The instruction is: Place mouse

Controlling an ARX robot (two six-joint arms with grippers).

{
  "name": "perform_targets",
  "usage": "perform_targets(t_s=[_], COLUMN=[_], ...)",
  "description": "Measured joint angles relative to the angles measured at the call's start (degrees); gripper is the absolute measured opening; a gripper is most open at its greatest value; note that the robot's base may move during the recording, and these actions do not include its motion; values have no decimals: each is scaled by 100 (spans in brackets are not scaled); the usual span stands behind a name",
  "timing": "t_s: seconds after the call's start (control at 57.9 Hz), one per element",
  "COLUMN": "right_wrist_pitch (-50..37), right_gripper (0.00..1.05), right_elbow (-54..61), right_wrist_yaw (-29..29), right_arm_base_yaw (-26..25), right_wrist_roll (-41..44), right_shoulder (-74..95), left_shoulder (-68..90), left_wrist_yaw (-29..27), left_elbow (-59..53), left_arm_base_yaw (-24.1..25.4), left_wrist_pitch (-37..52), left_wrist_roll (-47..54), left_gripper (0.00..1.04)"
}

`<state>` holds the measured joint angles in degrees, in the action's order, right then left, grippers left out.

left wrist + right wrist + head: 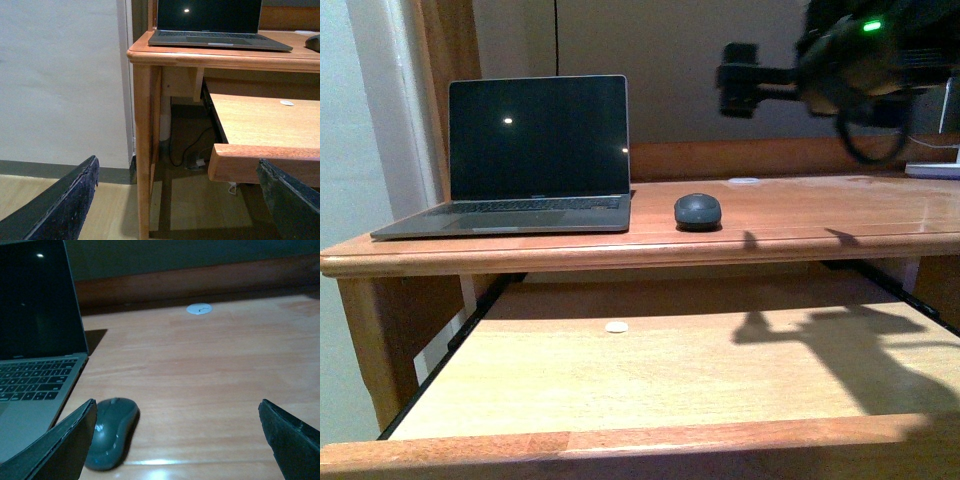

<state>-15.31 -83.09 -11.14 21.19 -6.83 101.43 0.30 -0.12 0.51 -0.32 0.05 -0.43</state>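
On desktop: one mouse beside one laptop | left pincer spread wide, empty | right pincer spread wide, empty

A wooden desk stands against a plain grey wall, its glossy surface catching glare toward the right. Below it a pale pull-out shelf sits extended. Beside the desk, a white wall meets dark skirting and a light wood floor. Cables trail underneath.
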Motion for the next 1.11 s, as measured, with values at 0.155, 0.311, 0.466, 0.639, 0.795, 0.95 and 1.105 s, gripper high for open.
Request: perform_targets(t_s=[0.155, 0.311, 0.466, 0.639, 0.795, 0.95, 1.105], right_wrist_pitch=[-1047, -1709, -2074, -1985, -1698, -2175, -2577], right_gripper=[97, 97, 97, 97, 97, 97, 97], right_elbow=[2382, 4199, 5549, 6505, 7086, 7160, 7093], right_wrist_yaw=[1480, 3038, 4568, 6022, 6299, 5700, 5084], right_arm_base_yaw=[-686, -1305, -2129, -2953, -3005, -2492, -1871], right_wrist_roll=[-105, -160, -264, -81, 632, 758, 758], right_shoulder=[-1460, -2682, -3574, -3952, -3978, -3659, -3134], left_shoulder=[0, 0, 0, 0, 0, 0, 0], left_wrist_yaw=[0, 0, 0, 0, 0, 0, 0], left_elbow=[0, 0, 0, 0, 0, 0, 0], left_arm_base_yaw=[0, 0, 0, 0, 0, 0, 0], left_wrist_pitch=[0, 0, 0, 0, 2, 0, 0], left_wrist_roll=[0, 0, 0, 0, 0, 0, 0], left_gripper=[97, 97, 97, 97, 97, 97, 97])
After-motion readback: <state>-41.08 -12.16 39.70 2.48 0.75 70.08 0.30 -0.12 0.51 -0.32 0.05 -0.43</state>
